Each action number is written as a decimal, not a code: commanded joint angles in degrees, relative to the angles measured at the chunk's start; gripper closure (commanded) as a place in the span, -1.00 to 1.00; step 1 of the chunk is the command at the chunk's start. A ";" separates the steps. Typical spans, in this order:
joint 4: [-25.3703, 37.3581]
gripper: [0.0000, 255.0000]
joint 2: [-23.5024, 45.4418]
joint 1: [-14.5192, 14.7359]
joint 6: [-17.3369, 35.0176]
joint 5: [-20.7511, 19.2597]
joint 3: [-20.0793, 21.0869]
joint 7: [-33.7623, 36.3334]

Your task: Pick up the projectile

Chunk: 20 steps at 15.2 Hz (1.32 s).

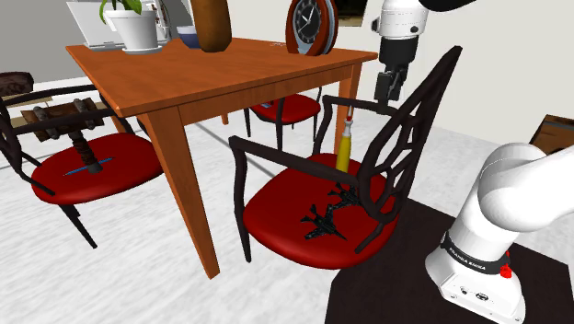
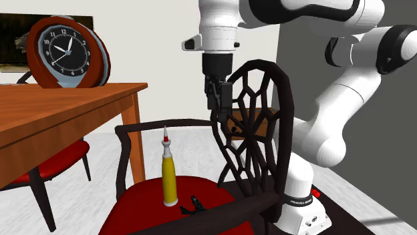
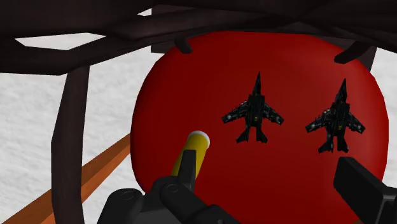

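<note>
Home dining rm; wood table [image 1: 184, 69], red-seat chairs [image 1: 287, 210], clock [image 1: 311, 26].

Yellow projectile [image 3: 196, 151] stands on red seat [image 3: 191, 83] (two black jets [image 3: 253, 114] beside).

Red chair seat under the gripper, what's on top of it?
A yellow projectile standing upright and two black toy jets. The backrest covers part of the seat in the shoulder view.

You have three red-seated chairs [image 1: 294, 207] around one wooden table [image 1: 212, 78]. Count two black toy jets [image 3: 253, 111] and one yellow projectile [image 2: 170, 177] on the near seat. On the tabletop you get one clock [image 1: 308, 26], one brown vase [image 1: 212, 23] and one white plant pot [image 1: 138, 35].
</note>
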 commanded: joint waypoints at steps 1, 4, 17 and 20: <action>0.00 -1.00 0.00 0.00 0.00 0.00 0.00 0.00; -0.42 -1.00 4.11 -1.18 5.59 -1.33 -1.75 -0.61; 2.11 -1.00 21.81 -4.62 24.52 -4.25 -7.67 -2.37; 0.16 -1.00 22.25 -4.67 26.90 -4.42 -7.77 -2.11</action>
